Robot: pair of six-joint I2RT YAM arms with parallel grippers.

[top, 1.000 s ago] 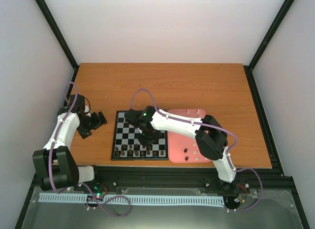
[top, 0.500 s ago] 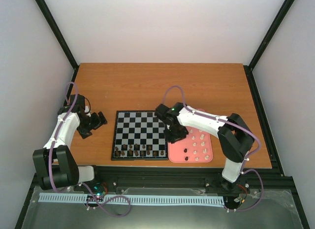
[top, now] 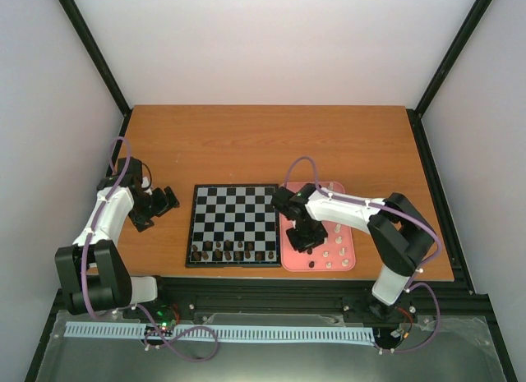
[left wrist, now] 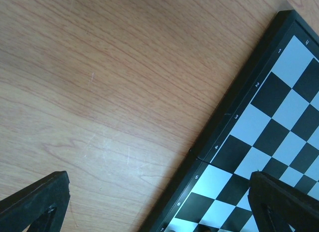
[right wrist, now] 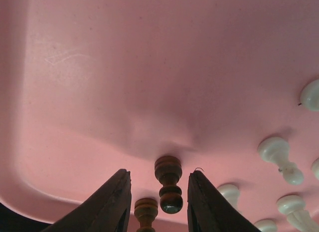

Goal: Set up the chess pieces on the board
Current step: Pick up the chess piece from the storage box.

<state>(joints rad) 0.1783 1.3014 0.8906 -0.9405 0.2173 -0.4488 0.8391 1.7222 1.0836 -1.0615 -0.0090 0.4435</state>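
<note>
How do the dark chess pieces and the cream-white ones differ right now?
The dark pieces are brown-black, the cream-white pieces pale. Most dark pieces stand in the board's two near rows; every cream-white piece in view sits in the pink tray. One dark piece in that tray is between the right gripper's open fingers; no cream-white piece is. Both are small turned figures.

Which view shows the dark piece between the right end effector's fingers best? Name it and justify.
Right wrist: the dark piece sits sharp on the pink tray, within the open right end effector. Top external seems to hide it beneath that end effector; left wrist shows only board and table.
</note>
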